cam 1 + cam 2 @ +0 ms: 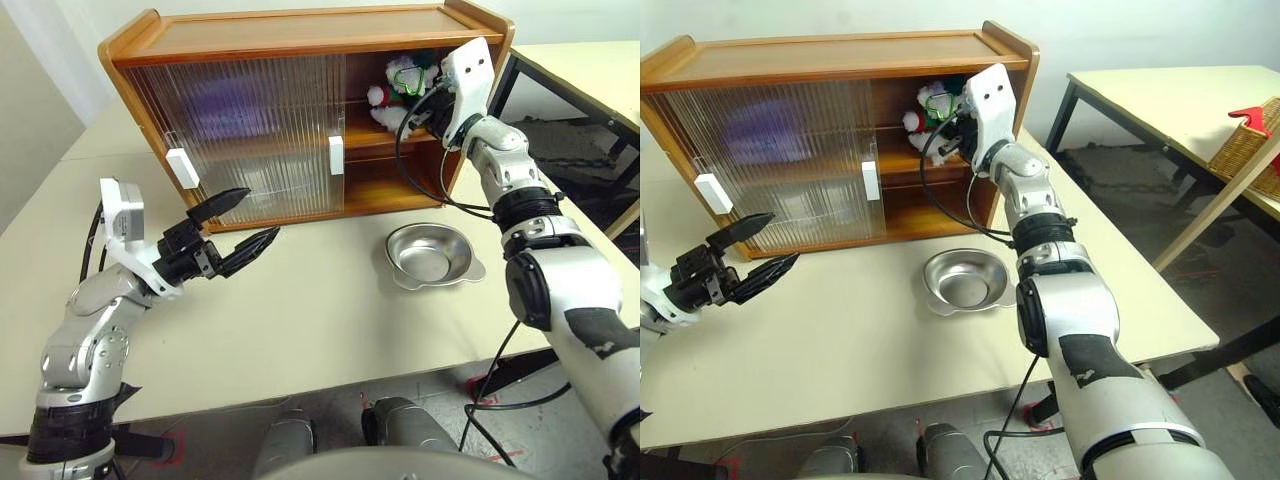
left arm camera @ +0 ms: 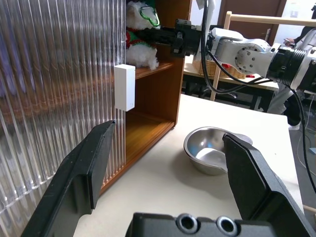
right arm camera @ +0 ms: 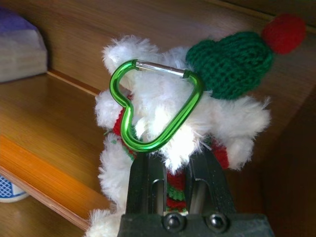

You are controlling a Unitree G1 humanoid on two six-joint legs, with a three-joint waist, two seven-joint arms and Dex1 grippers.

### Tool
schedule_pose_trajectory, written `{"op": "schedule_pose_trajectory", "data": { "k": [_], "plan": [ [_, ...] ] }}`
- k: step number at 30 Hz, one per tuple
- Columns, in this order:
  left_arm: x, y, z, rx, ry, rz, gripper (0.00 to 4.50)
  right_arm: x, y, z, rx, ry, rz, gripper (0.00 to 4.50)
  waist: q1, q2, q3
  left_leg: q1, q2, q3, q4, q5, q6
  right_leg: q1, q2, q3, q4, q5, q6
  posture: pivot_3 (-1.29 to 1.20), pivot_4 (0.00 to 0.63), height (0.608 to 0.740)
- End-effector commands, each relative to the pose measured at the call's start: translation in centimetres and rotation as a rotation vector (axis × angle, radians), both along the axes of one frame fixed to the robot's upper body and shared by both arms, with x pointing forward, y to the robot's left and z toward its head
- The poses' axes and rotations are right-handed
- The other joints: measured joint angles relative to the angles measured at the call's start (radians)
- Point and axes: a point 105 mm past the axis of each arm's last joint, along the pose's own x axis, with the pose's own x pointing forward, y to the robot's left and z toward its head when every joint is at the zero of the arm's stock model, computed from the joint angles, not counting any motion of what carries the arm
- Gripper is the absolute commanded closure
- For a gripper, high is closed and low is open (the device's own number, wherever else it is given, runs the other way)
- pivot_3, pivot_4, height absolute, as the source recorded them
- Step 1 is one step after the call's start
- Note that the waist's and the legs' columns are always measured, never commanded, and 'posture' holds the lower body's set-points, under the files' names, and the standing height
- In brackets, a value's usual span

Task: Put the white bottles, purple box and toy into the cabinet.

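- The right pincer (image 3: 170, 170) is reaching into the open end of the cabinet (image 1: 300, 35), its fingers pinched narrow on the toy (image 3: 187, 113) — gripping the plush low on its body, around the striped scarf.
- The toy is sitting at the upper shelf, held upright with its green hat and red pom-pom uppermost. A green heart-shaped clip (image 3: 158, 106) is hanging across its front. Whether its base is already resting on the shelf board, I cannot tell.
- Holding it low is probably keeping the soft body from flopping while it is being set down.
- The purple box (image 3: 19, 44) is lying on the same upper shelf, further in, showing as a lavender blur behind the ribbed sliding door (image 1: 250, 130).
- Part of one white bottle (image 3: 10, 190) is peeking out on the lower shelf — only its blue-and-white label edge is visible, so the second bottle cannot be confirmed.
- The left pincer (image 1: 235, 225) is hovering wide and empty above the worktop (image 1: 300, 320), just in front of the door's white handle (image 1: 183, 167), likely waiting to slide it.
- A metal dish (image 1: 430, 255) is standing on the worktop near the cabinet's open end; it is no part of the job.
- Judging by this, the task is nearly done: releasing the toy appears to be what is left.
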Motion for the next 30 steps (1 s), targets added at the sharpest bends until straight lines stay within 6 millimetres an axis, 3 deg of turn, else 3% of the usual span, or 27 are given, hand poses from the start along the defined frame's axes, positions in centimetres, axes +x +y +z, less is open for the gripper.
{"op": "schedule_pose_trajectory", "data": {
  "k": [1,6,11,25,28,30],
  "plan": [
    [0.0,-0.2,-0.1,0.016,0.001,0.002,0.0,0.2,-0.3,-0.5,-0.001,0.019,-0.026,3.58,0.0,0.0,0.0,0.0,0.0,0.0,0.0,0.0,0.0,0.0,0.0,0.0,0.0,0.0,0.0,-0.08,0.0,0.74],
    [0.1,-0.2,-0.4,0.026,0.012,-0.001,0.0,0.1,0.4,0.1,0.028,0.004,0.006,1.89,-0.001,0.0,0.0,0.001,0.0,0.0,0.001,0.0,0.0,0.001,0.0,0.0,0.0,0.001,-0.001,-0.09,0.0,0.74],
    [0.2,0.5,-0.8,0.028,0.018,0.009,0.0,0.1,-0.3,0.7,0.041,-0.019,-0.01,0.05,0.0,0.0,0.0,0.001,0.0,0.0,0.001,0.0,0.001,0.001,0.0,0.0,0.0,0.001,-0.002,-0.09,0.0,0.74],
    [0.2,0.5,-1.1,0.028,0.017,0.011,0.0,-0.5,-2.6,1.7,0.039,-0.016,0.005,0.02,-0.001,0.0,0.0,0.001,0.0,0.0,0.001,0.0,0.0,0.001,0.0,0.0,0.0,0.001,-0.001,-0.09,0.0,0.74],
    [0.1,0.6,-1.0,0.029,0.017,0.012,0.0,-1.2,-2.6,2.6,0.112,0.005,0.078,0.02,0.001,0.0,0.0,0.001,0.0,0.001,0.001,0.0,0.0,0.001,0.0,0.0,0.0,0.0,-0.001,-0.1,0.0,0.74],
    [0.1,0.6,-1.0,0.028,0.017,0.013,0.0,-3.0,-1.9,1.9,0.126,0.089,0.25,0.02,0.002,-0.002,-0.001,0.001,0.0,0.001,0.001,0.0,0.0,0.001,0.0,0.0,0.0,-0.001,-0.003,-0.1,0.0,0.74]
  ]
}}
